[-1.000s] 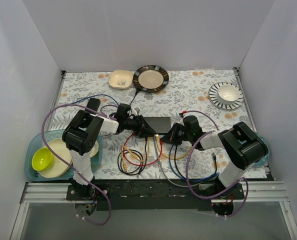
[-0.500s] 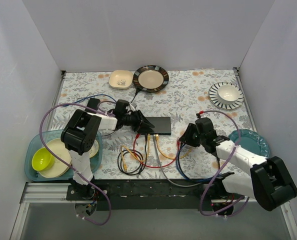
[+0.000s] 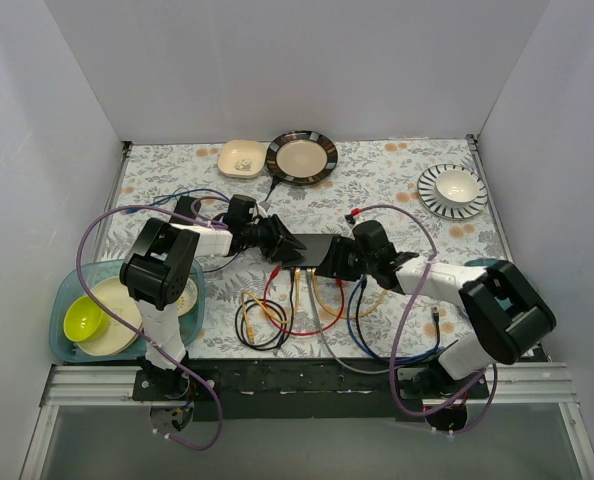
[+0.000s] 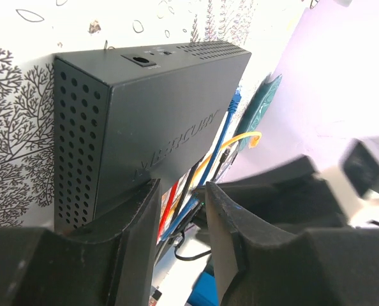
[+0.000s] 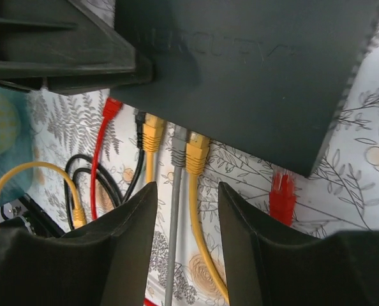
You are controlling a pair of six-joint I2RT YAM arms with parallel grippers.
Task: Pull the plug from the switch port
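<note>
**What I'm made of**

My left arm [image 3: 163, 325] and right arm [image 3: 432, 278] are built alike, with white tubular links between bulky matt-black joint housings. A lilac cable [image 3: 87, 260] loops loosely off the left one. A second lilac cable [image 3: 399, 330] loops off the right, and both trail down past my black bases [image 3: 167, 385]. My left gripper [image 4: 180, 197] and right gripper [image 5: 184, 197] are black all over. Their fingers [image 5: 129, 255] are thick, smooth blades of dull plastic with rounded edges, broad at the root and narrower at the tip.
</note>
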